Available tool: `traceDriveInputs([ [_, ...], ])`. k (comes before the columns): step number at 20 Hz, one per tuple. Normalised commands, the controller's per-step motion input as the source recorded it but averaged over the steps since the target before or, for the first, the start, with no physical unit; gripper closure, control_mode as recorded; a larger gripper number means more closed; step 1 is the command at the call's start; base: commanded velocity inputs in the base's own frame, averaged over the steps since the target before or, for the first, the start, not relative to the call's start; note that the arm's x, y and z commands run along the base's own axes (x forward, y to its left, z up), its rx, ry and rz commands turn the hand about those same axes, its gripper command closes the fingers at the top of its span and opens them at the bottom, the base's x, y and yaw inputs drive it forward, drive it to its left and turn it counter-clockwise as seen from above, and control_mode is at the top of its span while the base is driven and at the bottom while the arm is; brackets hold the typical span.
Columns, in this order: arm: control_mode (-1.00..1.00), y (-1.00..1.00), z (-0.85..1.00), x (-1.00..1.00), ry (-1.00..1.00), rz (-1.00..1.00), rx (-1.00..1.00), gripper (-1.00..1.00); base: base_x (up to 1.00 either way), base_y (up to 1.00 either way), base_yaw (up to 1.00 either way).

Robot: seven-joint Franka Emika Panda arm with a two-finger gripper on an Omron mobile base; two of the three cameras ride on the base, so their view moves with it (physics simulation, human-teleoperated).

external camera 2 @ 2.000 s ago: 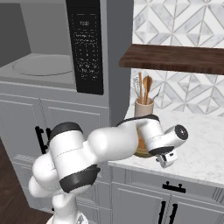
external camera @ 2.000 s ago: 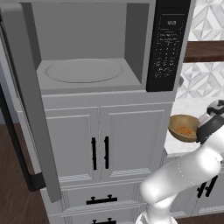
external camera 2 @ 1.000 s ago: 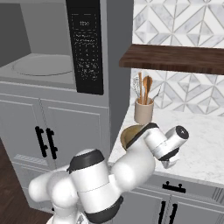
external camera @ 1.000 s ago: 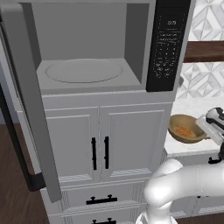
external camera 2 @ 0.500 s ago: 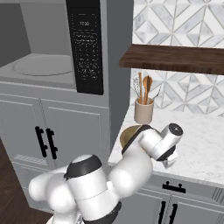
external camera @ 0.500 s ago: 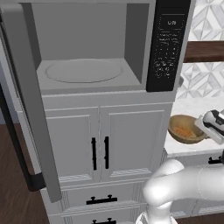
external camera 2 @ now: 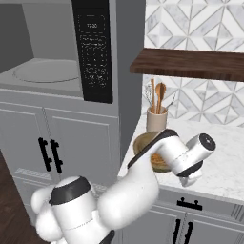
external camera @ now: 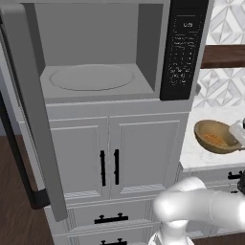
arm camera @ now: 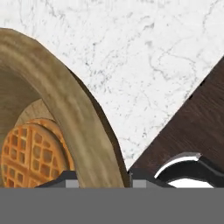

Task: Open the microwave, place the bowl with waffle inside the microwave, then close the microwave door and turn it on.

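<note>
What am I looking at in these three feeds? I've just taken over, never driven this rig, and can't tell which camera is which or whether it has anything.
It is a white robot arm on a driving base in a simulated kitchen. Two feeds come from cameras on the base, behind the arm to its left and right. The third looks along the gripper from the hand.

The microwave is built in above grey cabinets; the microwave door is swung open and the turntable plate is bare. To the right, on the marble counter, sits the bowl with waffle, beside a utensil holder.

In the hand feed, one finger tip is inside the bowl's rim and one outside, closed on the rim. Whether it is lifted, I cannot tell.
</note>
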Motion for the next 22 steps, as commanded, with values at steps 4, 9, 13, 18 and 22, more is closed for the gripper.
traceDriveInputs([
  [4, -1.0, 0.0, 0.81, -1.0, 0.0, -0.39, 0.04, 1.0, 0.0, 0.0, 0.0],
  [9, -1.0, 0.41, 0.6, -1.0, 0.0, -0.44, 0.0, 1.0, 0.0, 0.0, 0.0],
  [13, -1.0, 0.99, 0.44, -1.0, -0.32, -0.33, 0.0, 1.0, 0.0, 0.0, 0.0],
  [18, -1.0, 1.0, 0.47, -0.67, -0.41, -0.11, -0.03, 1.0, 0.0, 0.0, 0.0],
  [22, -1.0, 1.0, 0.71, -0.45, -0.19, 0.0, -0.07, 1.0, 0.0, 0.0, 0.0],
])
